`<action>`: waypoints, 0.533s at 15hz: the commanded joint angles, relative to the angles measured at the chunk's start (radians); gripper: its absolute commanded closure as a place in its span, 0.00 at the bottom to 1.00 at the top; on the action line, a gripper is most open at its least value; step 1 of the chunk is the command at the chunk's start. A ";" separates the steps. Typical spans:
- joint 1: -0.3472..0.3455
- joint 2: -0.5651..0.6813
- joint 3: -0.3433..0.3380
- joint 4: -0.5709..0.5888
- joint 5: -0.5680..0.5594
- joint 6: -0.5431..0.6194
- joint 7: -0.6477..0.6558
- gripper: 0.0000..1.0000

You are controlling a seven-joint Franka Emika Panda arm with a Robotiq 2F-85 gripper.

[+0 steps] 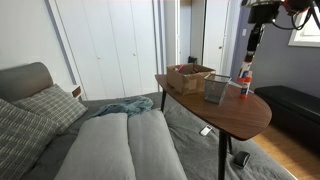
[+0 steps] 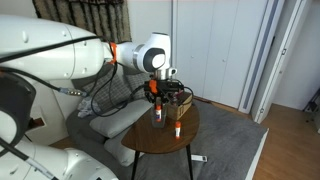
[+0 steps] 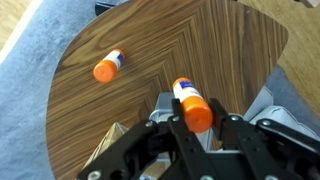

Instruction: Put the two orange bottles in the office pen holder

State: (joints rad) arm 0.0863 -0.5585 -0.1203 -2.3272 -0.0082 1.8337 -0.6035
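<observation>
My gripper [image 3: 193, 122] is shut on one orange bottle [image 3: 192, 104], gripping it near its orange top. In both exterior views the gripper [image 1: 247, 66] [image 2: 157, 100] holds this bottle [image 1: 244, 84] [image 2: 157, 113] upright, well above the round wooden table, just beside the grey mesh pen holder [image 1: 216, 90]. The second orange bottle [image 3: 107, 66] [image 2: 176, 127] stands free on the table, apart from the gripper. An edge of the holder shows under the fingers in the wrist view [image 3: 112, 145]. I cannot see inside the holder.
A brown cardboard box [image 1: 188, 76] sits behind the holder on the wooden table [image 1: 240, 118]. A grey sofa [image 1: 120, 145] with cushions lies beside the table. The table edge [image 3: 70, 120] is close to the bottles, with carpet below.
</observation>
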 commanded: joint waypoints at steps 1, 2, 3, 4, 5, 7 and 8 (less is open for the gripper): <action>0.028 -0.007 0.033 0.088 -0.024 -0.008 -0.033 0.92; 0.040 0.006 0.042 0.106 -0.017 0.007 -0.039 0.92; 0.050 0.018 0.051 0.117 -0.012 0.029 -0.041 0.92; 0.060 0.028 0.058 0.125 -0.009 0.047 -0.042 0.92; 0.065 0.044 0.072 0.124 -0.022 0.083 -0.035 0.92; 0.075 0.075 0.091 0.117 -0.035 0.146 -0.032 0.92; 0.074 0.093 0.101 0.113 -0.055 0.179 -0.033 0.92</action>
State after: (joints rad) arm 0.1529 -0.5302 -0.0421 -2.2293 -0.0175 1.9375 -0.6271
